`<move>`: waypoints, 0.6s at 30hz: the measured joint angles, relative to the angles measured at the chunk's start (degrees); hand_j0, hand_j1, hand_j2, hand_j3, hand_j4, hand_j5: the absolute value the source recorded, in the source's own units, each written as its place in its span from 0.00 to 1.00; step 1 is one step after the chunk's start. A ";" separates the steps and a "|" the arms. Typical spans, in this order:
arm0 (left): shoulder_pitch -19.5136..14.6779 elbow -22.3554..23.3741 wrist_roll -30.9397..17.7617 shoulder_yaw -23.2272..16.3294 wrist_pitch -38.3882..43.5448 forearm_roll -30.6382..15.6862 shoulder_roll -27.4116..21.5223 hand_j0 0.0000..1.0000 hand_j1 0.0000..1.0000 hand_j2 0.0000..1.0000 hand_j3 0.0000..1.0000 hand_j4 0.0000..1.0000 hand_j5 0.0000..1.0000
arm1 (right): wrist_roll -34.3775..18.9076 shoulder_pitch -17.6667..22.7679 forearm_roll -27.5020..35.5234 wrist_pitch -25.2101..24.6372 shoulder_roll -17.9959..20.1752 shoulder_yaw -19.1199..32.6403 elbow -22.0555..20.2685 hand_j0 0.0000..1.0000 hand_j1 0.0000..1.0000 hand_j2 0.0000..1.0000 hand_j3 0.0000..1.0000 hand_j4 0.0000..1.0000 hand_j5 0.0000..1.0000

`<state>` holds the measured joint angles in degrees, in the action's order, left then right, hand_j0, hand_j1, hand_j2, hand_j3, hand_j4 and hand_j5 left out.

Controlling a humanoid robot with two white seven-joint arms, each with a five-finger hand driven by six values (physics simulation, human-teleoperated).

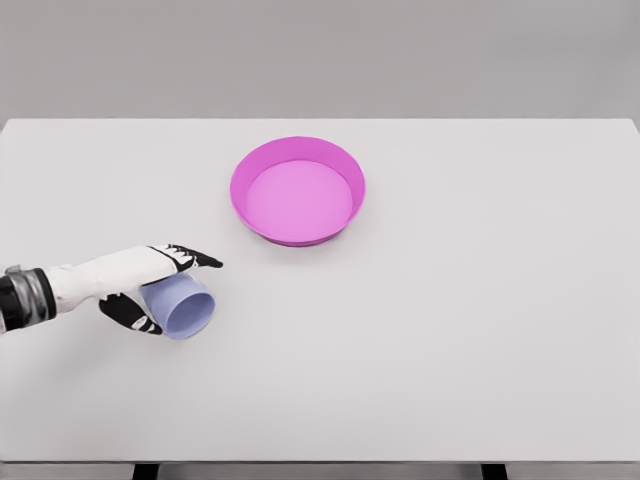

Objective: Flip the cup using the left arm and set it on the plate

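Left robot hand (150, 285) open around a pale blue cup (180, 306) lying on its side, mouth facing the camera, near the tabletop's (480, 330) left edge; magenta plate (297, 190) well apart. No legible markings.

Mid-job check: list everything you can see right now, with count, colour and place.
table: one, white, fills most of the view
plate: one, magenta, deep-rimmed, on the table behind centre, nothing in it
cup: one, pale blue, lower left, lying sideways with its mouth toward the camera, between the hand's open fingers and thumb
left hand: one, white with black fingers, enters from the left edge, open around the cup
right hand: not in view
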<state>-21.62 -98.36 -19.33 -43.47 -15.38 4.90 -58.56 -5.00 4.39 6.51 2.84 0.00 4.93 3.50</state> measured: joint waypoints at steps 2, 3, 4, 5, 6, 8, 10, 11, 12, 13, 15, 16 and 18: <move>0.00 0.06 0.03 -0.18 0.11 0.30 0.32 1.00 1.00 1.00 1.00 1.00 1.00 | 0.00 0.00 0.00 0.00 0.00 0.00 0.00 1.00 1.00 1.00 1.00 1.00 1.00; 0.00 0.07 0.04 -0.27 0.15 0.49 0.46 1.00 1.00 1.00 1.00 1.00 1.00 | 0.00 -0.09 0.00 0.00 0.00 0.00 0.00 1.00 1.00 1.00 1.00 1.00 1.00; 0.00 0.09 0.04 -0.34 0.17 0.64 0.57 1.00 1.00 1.00 1.00 1.00 1.00 | 0.00 0.00 0.00 0.00 0.00 0.00 0.00 1.00 1.00 1.00 1.00 1.00 1.00; 0.00 0.12 0.05 -0.39 0.19 0.75 0.66 1.00 1.00 1.00 1.00 1.00 1.00 | 0.00 0.00 0.00 0.00 0.00 0.00 0.00 1.00 1.00 1.00 1.00 1.00 1.00; 0.00 0.17 0.05 -0.44 0.21 0.83 0.73 1.00 1.00 1.00 1.00 1.00 1.00 | 0.00 -0.09 0.00 0.00 0.00 0.00 0.00 1.00 1.00 1.00 1.00 1.00 1.00; 0.00 0.21 0.06 -0.58 0.24 0.93 0.81 1.00 1.00 1.00 1.00 1.00 1.00 | 0.00 0.00 0.00 -0.01 0.00 0.00 0.00 1.00 1.00 1.00 1.00 1.00 1.00; 0.00 0.21 0.06 -0.67 0.24 0.99 0.85 0.94 0.94 0.94 0.94 0.94 0.94 | 0.00 0.00 0.00 0.00 0.00 0.00 0.00 1.00 1.00 1.00 1.00 1.00 1.00; 0.00 0.21 0.06 -0.72 0.24 1.03 0.85 0.88 0.88 0.88 0.88 0.88 0.88 | 0.00 -0.09 0.00 0.00 0.00 0.00 0.00 1.00 1.00 1.00 1.00 1.00 1.00; 0.00 0.21 0.06 -0.76 0.23 1.07 0.86 0.84 0.84 0.84 0.84 0.84 0.84 | 0.00 0.00 0.00 -0.01 0.00 0.00 0.00 1.00 1.00 1.00 1.00 1.00 1.00; 0.09 0.19 0.10 -0.71 0.26 0.96 0.85 0.78 0.78 0.78 0.78 0.78 0.78 | 0.00 0.00 0.00 -0.01 0.00 0.00 0.00 1.00 1.00 1.00 1.00 1.00 1.00; 0.00 0.05 0.10 -0.71 0.15 1.06 0.86 0.74 0.74 0.74 0.74 0.74 0.74 | 0.00 0.00 0.00 -0.01 0.00 0.00 0.00 1.00 1.00 1.00 1.00 1.00 1.00; 0.00 -0.06 0.08 -0.73 0.10 1.12 0.86 0.73 0.73 0.73 0.73 0.73 0.73 | 0.00 -0.09 0.00 0.00 0.00 0.00 0.00 1.00 1.00 1.00 1.00 1.00 1.00; 0.00 -0.27 0.05 -0.75 -0.02 1.13 0.83 0.69 0.69 0.69 0.69 0.69 0.69 | 0.00 0.00 0.00 0.02 0.00 0.00 0.00 1.00 1.00 1.00 1.00 1.00 1.00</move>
<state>-21.62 -98.62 -19.28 -44.22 -15.40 6.03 -57.73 -5.00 4.39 6.51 2.85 0.00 4.93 3.50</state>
